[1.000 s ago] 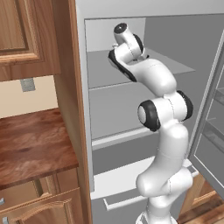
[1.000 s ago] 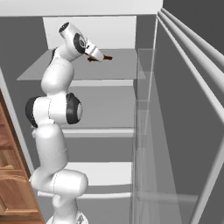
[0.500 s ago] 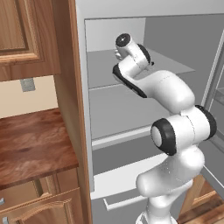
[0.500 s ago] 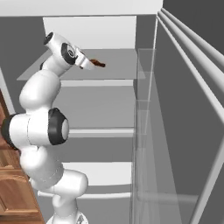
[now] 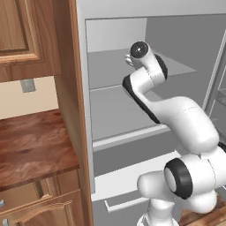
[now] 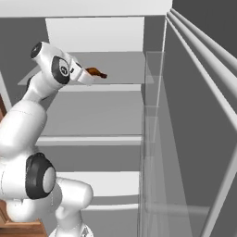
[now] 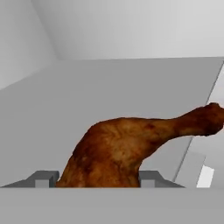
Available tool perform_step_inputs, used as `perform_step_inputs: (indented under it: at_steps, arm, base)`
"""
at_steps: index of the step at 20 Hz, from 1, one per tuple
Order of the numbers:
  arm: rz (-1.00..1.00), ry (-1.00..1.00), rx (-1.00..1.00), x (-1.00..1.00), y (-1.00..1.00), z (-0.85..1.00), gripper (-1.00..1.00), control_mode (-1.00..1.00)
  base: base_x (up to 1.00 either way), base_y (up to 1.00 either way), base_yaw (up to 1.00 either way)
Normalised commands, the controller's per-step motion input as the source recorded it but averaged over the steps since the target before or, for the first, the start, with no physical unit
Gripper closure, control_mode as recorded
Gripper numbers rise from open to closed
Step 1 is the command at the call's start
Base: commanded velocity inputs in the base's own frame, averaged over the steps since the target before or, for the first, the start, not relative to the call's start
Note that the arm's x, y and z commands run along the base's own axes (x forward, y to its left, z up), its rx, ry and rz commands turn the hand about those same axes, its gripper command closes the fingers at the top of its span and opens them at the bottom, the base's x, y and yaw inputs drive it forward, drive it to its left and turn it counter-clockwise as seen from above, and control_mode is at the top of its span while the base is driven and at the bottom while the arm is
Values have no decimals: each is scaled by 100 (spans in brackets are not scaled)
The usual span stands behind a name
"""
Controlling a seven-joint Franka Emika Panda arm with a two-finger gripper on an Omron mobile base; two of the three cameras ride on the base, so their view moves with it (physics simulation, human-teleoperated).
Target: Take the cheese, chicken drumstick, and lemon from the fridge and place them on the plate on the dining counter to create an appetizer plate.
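The chicken drumstick (image 7: pixel 131 140), reddish-brown with its thin end pointing right, sits between my gripper's (image 7: pixel 98 177) fingertips, and the gripper is shut on its thick end. From the right base, the chicken drumstick (image 6: pixel 95 72) sticks out of the gripper (image 6: pixel 88 76), lifted above the upper shelf of the fridge (image 6: pixel 102 111). From the left base, the wrist covers the hand in front of the fridge's (image 5: pixel 114 110) upper shelf. The grey shelf of the fridge (image 7: pixel 109 87) lies below the drumstick. The cheese, lemon, plate and dining counter are out of view.
The fridge door (image 6: pixel 199 92) with its rails stands open on the right. A wood panel (image 5: pixel 70 88) borders the fridge on the left. Past it lie a brown wooden counter (image 5: pixel 31 150) with drawers and an upper cupboard (image 5: pixel 22 35).
The hand has drawn back left and slightly down over the upper shelf, carrying the drumstick. The elbow has swung right and lower.
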Motion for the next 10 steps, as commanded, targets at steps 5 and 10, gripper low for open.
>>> perform_step_inputs:
  at_steps: [5,10]
  arm:
    - [2,1,3,-100,0,43,100,-100]
    - [21,12,1,-100,4,12,100,-100]
  base:
    - [0,0,0]
    - [0,0,0]
